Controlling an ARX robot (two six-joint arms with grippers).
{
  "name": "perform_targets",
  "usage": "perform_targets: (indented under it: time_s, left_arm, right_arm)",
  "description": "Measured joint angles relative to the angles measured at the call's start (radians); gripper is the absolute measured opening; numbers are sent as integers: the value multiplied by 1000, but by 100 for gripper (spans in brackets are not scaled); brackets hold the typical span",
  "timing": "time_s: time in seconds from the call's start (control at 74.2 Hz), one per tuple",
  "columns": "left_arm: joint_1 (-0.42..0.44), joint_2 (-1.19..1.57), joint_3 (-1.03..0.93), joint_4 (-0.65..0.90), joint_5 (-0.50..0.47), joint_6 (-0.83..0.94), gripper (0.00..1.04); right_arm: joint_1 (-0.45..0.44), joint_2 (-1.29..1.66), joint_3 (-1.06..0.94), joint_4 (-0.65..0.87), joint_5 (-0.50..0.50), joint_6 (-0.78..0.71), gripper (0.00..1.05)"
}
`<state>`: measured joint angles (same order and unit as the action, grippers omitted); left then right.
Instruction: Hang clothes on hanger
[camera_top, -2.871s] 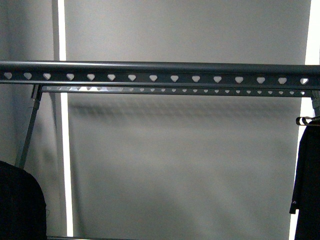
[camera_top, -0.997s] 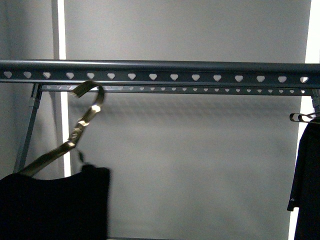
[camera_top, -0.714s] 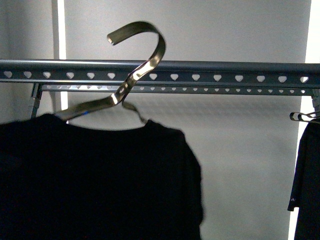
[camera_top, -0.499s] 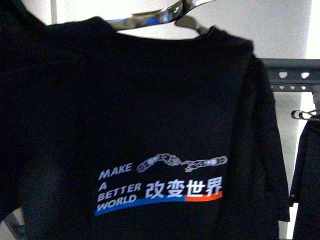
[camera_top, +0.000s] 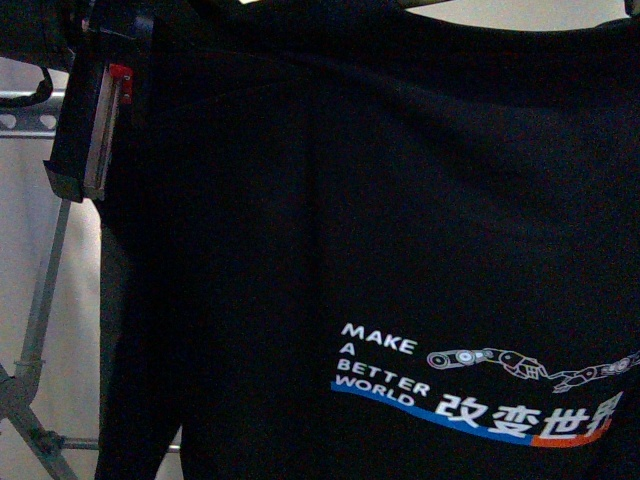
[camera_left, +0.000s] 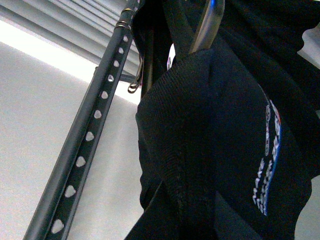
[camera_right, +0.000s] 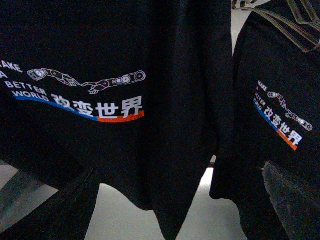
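The clothes (camera_top: 380, 230), a black T-shirt with a white "MAKE A BETTER WORLD" print and a blue stripe, fill most of the front view, held high and close. My left gripper (camera_left: 182, 220) is shut on the clothes (camera_left: 215, 130) at the ribbed collar, just under a shiny coat hanger (camera_left: 207, 25). Its body shows at the shirt's upper left (camera_top: 92, 120). The hanger's rail (camera_left: 92, 140) with heart holes runs beside the shirt; only its end (camera_top: 22, 108) shows in front. My right gripper (camera_right: 175, 212) is open, level with the hem of the clothes (camera_right: 85, 95).
A second black shirt (camera_right: 280, 115) with the same print hangs beside the held one on thin wire hangers (camera_right: 295, 22). A grey rack leg (camera_top: 40, 300) slants down at the left. A pale wall lies behind the rail.
The shirt on its shiny coat hanger has risen from the lower left, moved right and come closer. It now covers the rail, which was in full view before.
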<state>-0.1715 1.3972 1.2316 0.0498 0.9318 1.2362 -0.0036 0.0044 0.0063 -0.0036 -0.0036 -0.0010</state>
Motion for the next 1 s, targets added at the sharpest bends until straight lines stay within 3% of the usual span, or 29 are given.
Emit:
perform_targets:
  time_s: [0.323, 0.391, 0.445, 0.485, 0.593, 0.755, 0.863, 0.997]
  left_arm:
    - [0, 0, 0, 2, -1, 1, 4]
    - [0, 0, 0, 2, -2, 2, 4]
    - [-2, 0, 0, 2, -4, 4, 4]
    - [-4, 0, 0, 2, -4, 6, 4]
    - [-2, 0, 0, 2, -4, 7, 4]
    - [3, 0, 0, 2, -5, 8, 4]
    - [-1, 1, 0, 2, -5, 8, 4]
    - [-3, 2, 0, 2, -4, 8, 4]
  right_arm:
    - [-4, 4, 1, -5, -19, -5, 97]
    - [-90, 81, 54, -112, -243, -44, 97]
    - [-308, 310, 159, -63, -604, -79, 97]
    - [-414, 416, 223, 21, -729, -90, 97]
    - [-562, 616, 392, 160, -901, -164, 97]
    - [-557, 795, 599, 152, -1051, -421, 97]
    - [-497, 861, 748, 57, -1039, -634, 97]
    - [-408, 938, 935, -129, -1016, -1003, 97]
